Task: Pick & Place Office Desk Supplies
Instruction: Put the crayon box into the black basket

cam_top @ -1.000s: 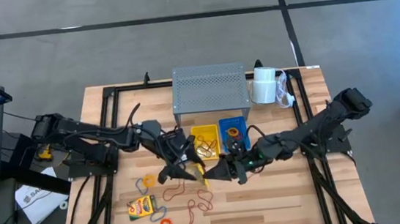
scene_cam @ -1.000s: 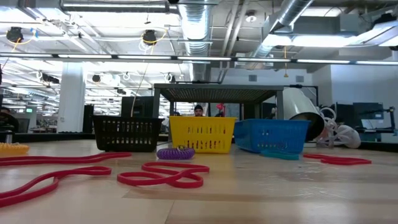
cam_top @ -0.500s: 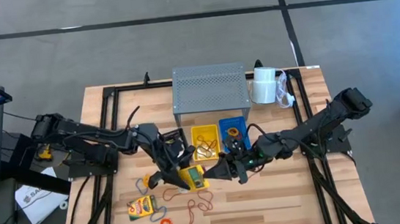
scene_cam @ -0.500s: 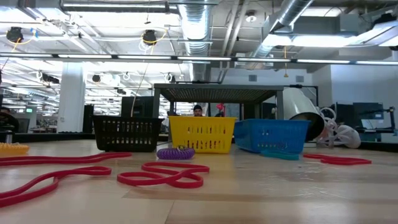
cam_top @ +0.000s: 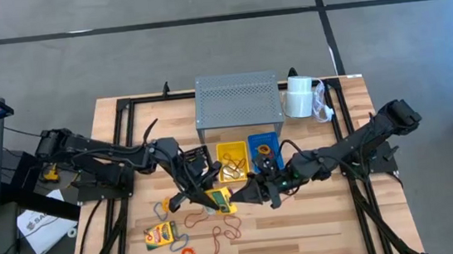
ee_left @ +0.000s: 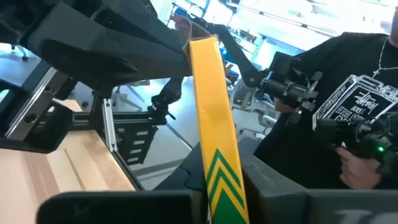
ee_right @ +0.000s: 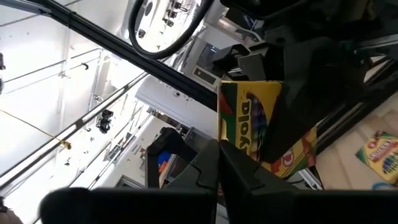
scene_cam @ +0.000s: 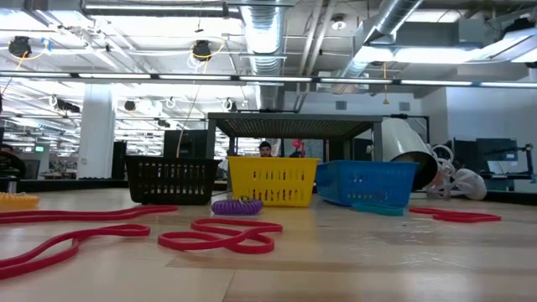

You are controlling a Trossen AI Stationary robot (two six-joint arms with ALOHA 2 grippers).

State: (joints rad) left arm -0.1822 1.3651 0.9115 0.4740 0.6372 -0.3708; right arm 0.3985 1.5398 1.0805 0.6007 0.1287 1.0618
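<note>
Fingers of both grippers clamp crayon box [cam_top: 218, 199]; yellow bin [cam_top: 231, 159], rubber bands [cam_top: 225, 228] nearby.

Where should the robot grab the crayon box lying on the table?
Pinch the crayon box across its two long edges, at the middle, coming straight down. It lies flat, so those narrow sides are what an end effector can close on.

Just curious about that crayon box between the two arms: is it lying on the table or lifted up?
Lifted: the crayon box is pinched between the left gripper and right gripper, its narrow edge standing between the left fingers.
</note>
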